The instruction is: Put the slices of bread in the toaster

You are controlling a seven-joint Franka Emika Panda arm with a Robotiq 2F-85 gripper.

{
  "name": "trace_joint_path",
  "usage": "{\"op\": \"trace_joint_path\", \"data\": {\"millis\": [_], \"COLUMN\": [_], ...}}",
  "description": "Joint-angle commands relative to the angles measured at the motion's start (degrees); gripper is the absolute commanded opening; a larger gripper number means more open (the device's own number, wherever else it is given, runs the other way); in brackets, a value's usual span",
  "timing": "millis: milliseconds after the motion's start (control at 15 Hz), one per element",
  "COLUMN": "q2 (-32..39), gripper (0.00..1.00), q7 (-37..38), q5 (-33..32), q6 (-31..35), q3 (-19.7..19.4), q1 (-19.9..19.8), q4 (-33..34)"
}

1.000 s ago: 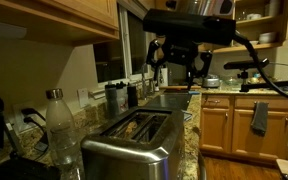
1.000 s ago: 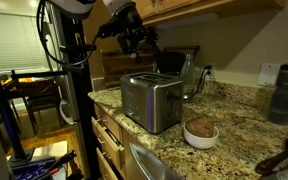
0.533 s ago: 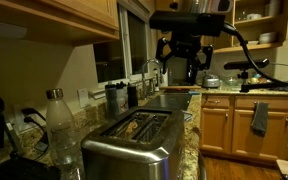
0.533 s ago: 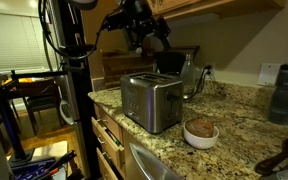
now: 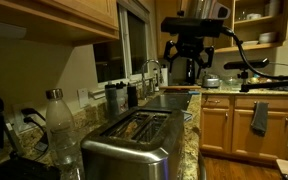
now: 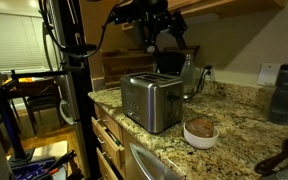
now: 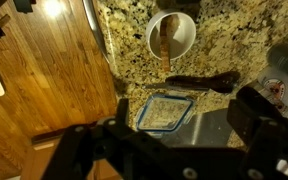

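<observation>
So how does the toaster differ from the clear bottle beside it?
The toaster is boxy, opaque brushed metal; the bottle is clear and round. The toaster sits low and wide; the bottle stands tall and narrow. Both stand upright on the granite counter.

In the wrist view the gripper (image 7: 177, 120) is a dark blur. Its fingers (image 7: 264, 125) run off the bottom and right edges and cover the lower part of a clear food container with a blue rim. In an exterior view the toaster (image 5: 134, 148), at the near end of the bench, is cut off at the bottom. No slices of bread (image 5: 141, 124) show above the slots. A dark container (image 6: 287, 92) by the bench's back edge is cropped at the right.
</observation>
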Motion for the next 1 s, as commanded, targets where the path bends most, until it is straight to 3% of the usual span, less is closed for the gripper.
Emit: {"op": "trace_joint_path", "data": {"millis": [0,533,933], "q2": [3.03,14.1,19.5], "gripper": [1.0,1.0,1.0], "q7": [-3.78,-10.52,-17.85], "q5": [0.62,3.32,13.24], "q6": [4.78,16.2,19.61], "q3": [-2.74,-7.93,-10.37], "q1": [-1.43,-3.37,-2.06], "q4": [-0.87,-1.03,-0.2]}}
